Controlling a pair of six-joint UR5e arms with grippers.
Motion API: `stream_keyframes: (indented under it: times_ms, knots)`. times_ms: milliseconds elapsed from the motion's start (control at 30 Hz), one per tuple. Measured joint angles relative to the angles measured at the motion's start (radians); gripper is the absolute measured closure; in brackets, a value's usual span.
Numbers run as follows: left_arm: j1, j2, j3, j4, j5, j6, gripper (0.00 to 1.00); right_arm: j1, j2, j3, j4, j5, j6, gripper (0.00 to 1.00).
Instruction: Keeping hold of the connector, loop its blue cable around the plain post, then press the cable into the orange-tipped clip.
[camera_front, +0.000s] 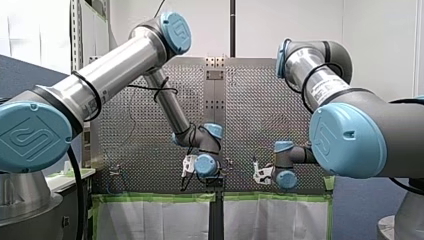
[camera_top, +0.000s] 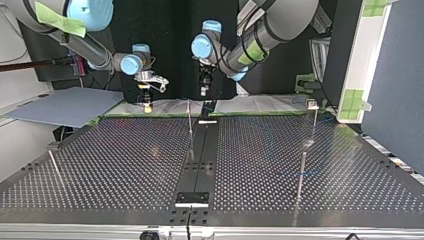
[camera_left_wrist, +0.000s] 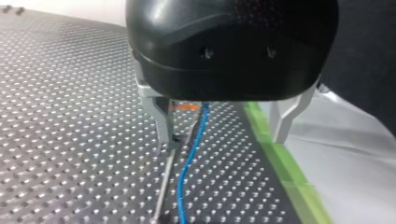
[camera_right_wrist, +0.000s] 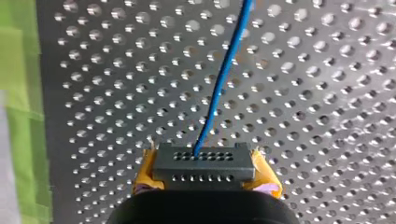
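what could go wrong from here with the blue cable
The blue cable lies loose between my left gripper's open fingers, so it may slide out sideways before it is pressed into the orange-tipped clip. My right gripper grips the connector with its yellow pads at the two ends only; a hard pull along the cable might tug it free.

— Where is my left gripper (camera_left_wrist: 224, 137)?
— Pointing down at the top view's far edge, near the middle. Its metal fingers (camera_left_wrist: 163, 116) are spread wide.
— And my right gripper (camera_right_wrist: 204, 179)?
— Just left of it in that view, also pointing down. Its yellow pads (camera_right_wrist: 144, 175) are clamped on the connector (camera_right_wrist: 204, 161).
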Motion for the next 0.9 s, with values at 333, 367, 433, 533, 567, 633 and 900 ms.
stream_keyframes:
  times_ms: [333,367,433,533,567,633,900]
  knots:
    - [0.005,0.004,0.003,0.005,-0.003,-0.008,0.00,0.001,0.006,-0.001,-0.003,-0.002,0.001,1.00]
    - [0.005,0.005,0.003,0.007,-0.003,-0.008,0.00,0.001,0.006,-0.002,-0.001,-0.002,0.000,1.00]
    - [0.005,0.005,0.004,0.011,-0.003,-0.007,0.00,0.002,0.006,-0.004,0.001,-0.003,0.000,1.00]
    - [0.007,0.004,0.004,0.019,-0.002,-0.008,0.00,0.003,0.007,-0.005,0.001,-0.003,-0.001,1.00]
    - [0.007,0.004,0.004,0.023,-0.001,-0.008,0.00,0.003,0.007,-0.005,0.001,-0.003,-0.001,1.00]
    - [0.007,0.004,0.005,0.032,0.006,-0.009,0.00,0.004,0.007,-0.005,0.002,-0.003,-0.001,1.00]
    - [0.007,0.004,0.005,0.034,0.035,-0.013,0.00,0.006,0.007,-0.006,0.003,-0.003,-0.001,1.00]
